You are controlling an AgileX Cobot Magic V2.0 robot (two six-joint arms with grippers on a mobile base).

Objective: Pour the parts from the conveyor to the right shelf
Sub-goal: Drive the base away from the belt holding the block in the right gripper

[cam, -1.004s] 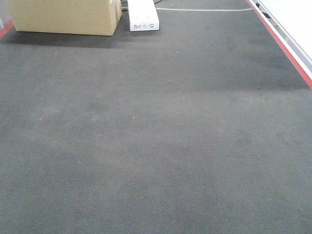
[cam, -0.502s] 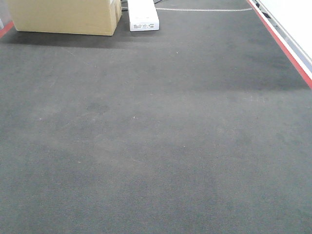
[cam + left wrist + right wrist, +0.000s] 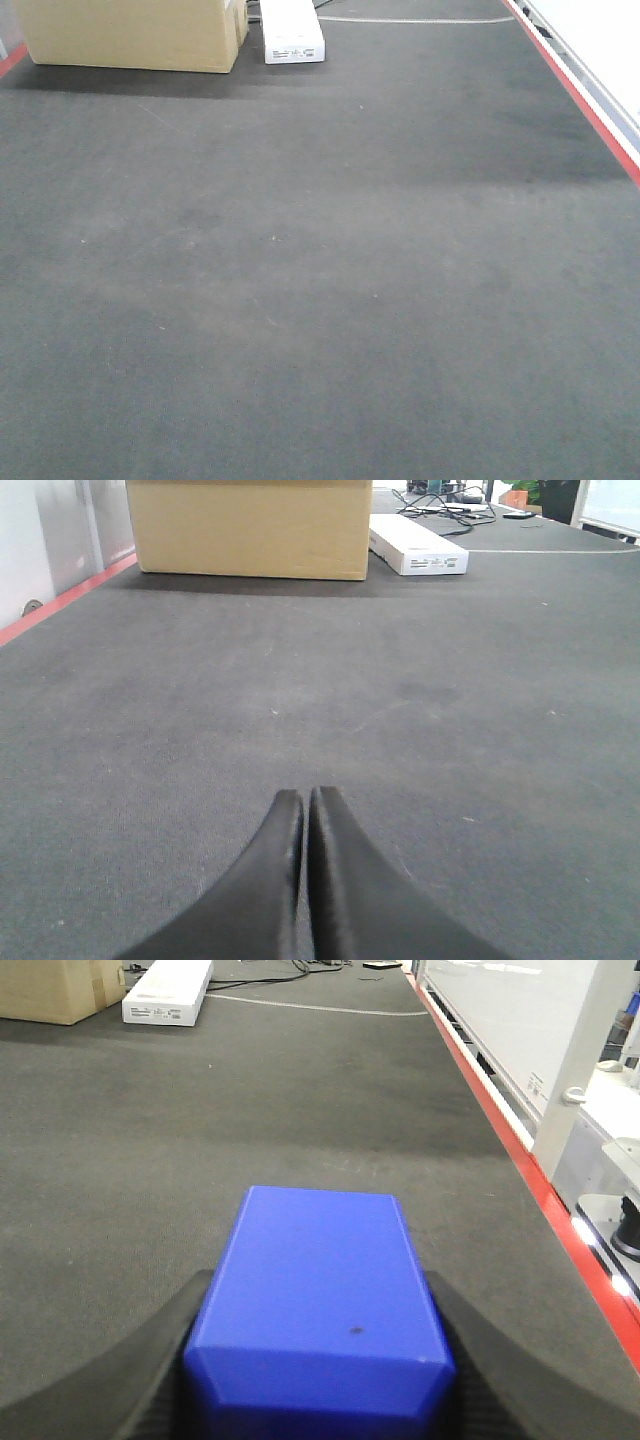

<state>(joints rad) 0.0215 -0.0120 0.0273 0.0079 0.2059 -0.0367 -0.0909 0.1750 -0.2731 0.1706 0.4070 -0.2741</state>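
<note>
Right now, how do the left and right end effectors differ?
The left end effector has its fingers pressed together; the right end effector has them closed on a blue block. The left end effector holds nothing; the right end effector grips a blue block. Both point along the dark grey conveyor.

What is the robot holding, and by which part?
The right gripper clamps a blue block by its two opposite sides; the left gripper is shut on nothing.
</note>
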